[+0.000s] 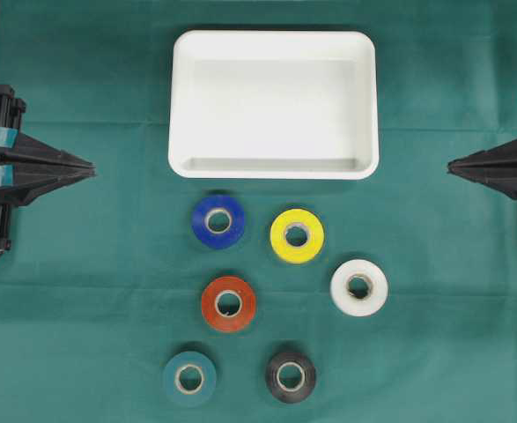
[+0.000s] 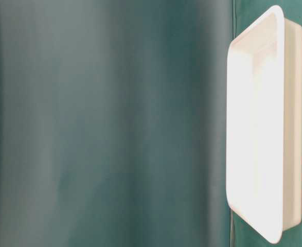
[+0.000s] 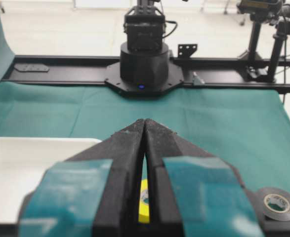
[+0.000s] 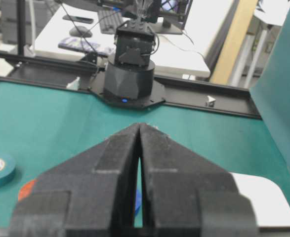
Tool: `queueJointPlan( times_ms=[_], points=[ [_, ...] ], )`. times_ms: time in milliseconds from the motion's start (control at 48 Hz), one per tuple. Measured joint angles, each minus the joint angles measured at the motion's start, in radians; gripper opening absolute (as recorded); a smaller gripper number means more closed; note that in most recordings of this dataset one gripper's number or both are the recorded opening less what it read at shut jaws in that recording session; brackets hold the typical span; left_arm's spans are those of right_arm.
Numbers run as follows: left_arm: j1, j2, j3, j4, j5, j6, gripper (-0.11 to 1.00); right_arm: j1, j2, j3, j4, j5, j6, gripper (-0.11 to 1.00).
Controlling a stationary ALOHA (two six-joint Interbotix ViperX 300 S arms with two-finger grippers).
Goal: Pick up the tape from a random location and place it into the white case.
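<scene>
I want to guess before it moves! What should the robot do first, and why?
Probably open the left tool: it is shut and holds nothing, and the blue roll lies nearest it, just below the white case, which has nothing in it yet.

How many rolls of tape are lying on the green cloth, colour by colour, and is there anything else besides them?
blue tape roll: 1
yellow tape roll: 1
white tape roll: 1
red-orange tape roll: 1
teal tape roll: 1
black tape roll: 1
white case: 1
Total: 6 rolls and 1 case, 7 things.
</scene>
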Motion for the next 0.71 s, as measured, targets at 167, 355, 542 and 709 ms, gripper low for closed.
queueJointPlan(
  times_ms=[167,355,542,709],
  points=[
    [0.0,0.006,-0.011,-0.002,0.032,0.003,0.01,-0.005,0.003,-0.003,0.0,0.041,0.0,0.0],
    [0.002,0.006,-0.017,-0.002,0.048,0.0,0.01,-0.005,0.0,-0.02,0.0,0.106,0.002,0.0],
    [0.0,0.009,-0.018,-0.002,0.054,0.005,0.01,-0.005,-0.008,-0.025,0.0,0.115,0.009,0.0],
    [0.0,0.012,-0.021,-0.002,0.055,0.005,0.17,-0.005,-0.005,-0.025,0.002,0.121,0.011,0.09]
  ],
)
